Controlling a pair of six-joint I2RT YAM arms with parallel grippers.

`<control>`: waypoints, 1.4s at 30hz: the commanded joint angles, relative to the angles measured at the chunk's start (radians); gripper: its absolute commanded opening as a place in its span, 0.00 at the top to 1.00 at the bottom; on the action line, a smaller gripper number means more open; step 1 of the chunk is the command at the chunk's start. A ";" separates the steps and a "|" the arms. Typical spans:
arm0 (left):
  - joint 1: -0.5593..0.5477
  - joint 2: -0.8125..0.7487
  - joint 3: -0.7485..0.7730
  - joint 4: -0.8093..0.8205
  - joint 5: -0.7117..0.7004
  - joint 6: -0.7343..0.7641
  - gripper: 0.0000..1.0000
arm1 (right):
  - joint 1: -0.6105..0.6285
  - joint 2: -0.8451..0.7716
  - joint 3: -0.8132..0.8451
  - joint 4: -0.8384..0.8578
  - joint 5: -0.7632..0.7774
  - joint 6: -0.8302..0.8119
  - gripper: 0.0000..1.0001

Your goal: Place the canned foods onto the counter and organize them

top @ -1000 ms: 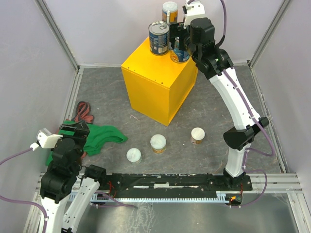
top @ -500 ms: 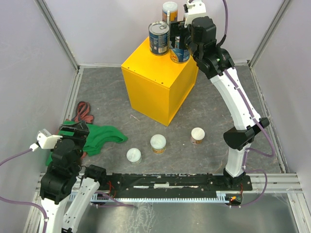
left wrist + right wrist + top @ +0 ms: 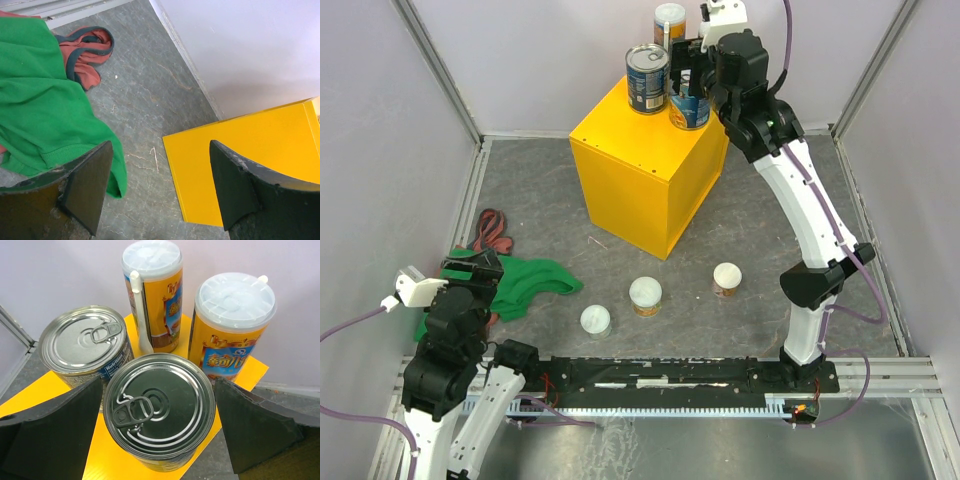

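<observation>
Two tall orange-labelled cans [image 3: 152, 305], two wide silver-topped cans [image 3: 159, 405], one of them between the right fingers [image 3: 55, 435], and three short white-lidded cans [image 3: 646, 292]. One yellow counter [image 3: 640, 180], one green cloth [image 3: 40, 110], one red band [image 3: 85, 55].

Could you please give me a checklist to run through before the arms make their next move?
1. Right pincer open astride the front blue can: ok.
2. Front blue can fully supported at the counter corner: cannot tell.
3. Rear blue can and both orange cans upright on the counter: ok.
4. All cans on the counter: not ok; three short cans stand on the table.
5. Left pincer open and empty: ok.
</observation>
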 commanded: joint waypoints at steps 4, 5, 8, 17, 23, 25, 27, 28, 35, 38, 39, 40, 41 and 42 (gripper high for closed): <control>-0.003 0.017 0.023 0.049 -0.001 -0.023 0.16 | 0.003 -0.084 0.054 0.093 -0.018 -0.020 0.01; -0.003 0.018 0.023 0.050 -0.001 -0.022 0.16 | 0.003 -0.089 0.052 0.093 -0.018 -0.020 0.01; -0.003 0.020 0.025 0.053 0.001 -0.023 0.16 | 0.003 -0.107 0.043 0.094 -0.018 -0.022 0.01; -0.003 0.014 0.015 0.056 0.004 -0.022 0.16 | 0.004 -0.221 -0.092 0.093 -0.043 0.003 0.01; -0.004 0.011 -0.011 0.066 0.014 -0.023 0.16 | 0.006 -0.328 -0.248 0.071 -0.016 0.015 0.00; -0.003 0.013 -0.022 0.079 0.021 -0.022 0.16 | 0.007 -0.373 -0.329 0.066 -0.007 0.023 0.00; -0.003 0.019 -0.033 0.095 0.028 -0.018 0.16 | 0.008 -0.418 -0.392 0.052 0.001 0.030 0.01; -0.003 0.022 -0.039 0.104 0.033 -0.016 0.16 | 0.010 -0.440 -0.418 0.041 0.003 0.035 0.01; -0.003 0.042 -0.090 0.166 0.068 -0.022 0.16 | 0.034 -0.602 -0.631 -0.058 0.004 0.069 0.04; -0.002 0.053 -0.104 0.187 0.081 -0.026 0.17 | 0.060 -0.667 -0.738 -0.098 -0.017 0.087 0.04; -0.003 0.056 -0.107 0.194 0.085 -0.027 0.17 | 0.073 -0.689 -0.775 -0.107 -0.026 0.093 0.04; -0.003 0.058 -0.112 0.199 0.089 -0.027 0.17 | 0.086 -0.710 -0.815 -0.115 -0.035 0.097 0.04; -0.003 0.058 -0.115 0.204 0.092 -0.028 0.17 | 0.102 -0.731 -0.852 -0.119 -0.046 0.102 0.04; -0.003 0.058 -0.120 0.208 0.092 -0.028 0.17 | 0.119 -0.753 -0.889 -0.123 -0.055 0.108 0.04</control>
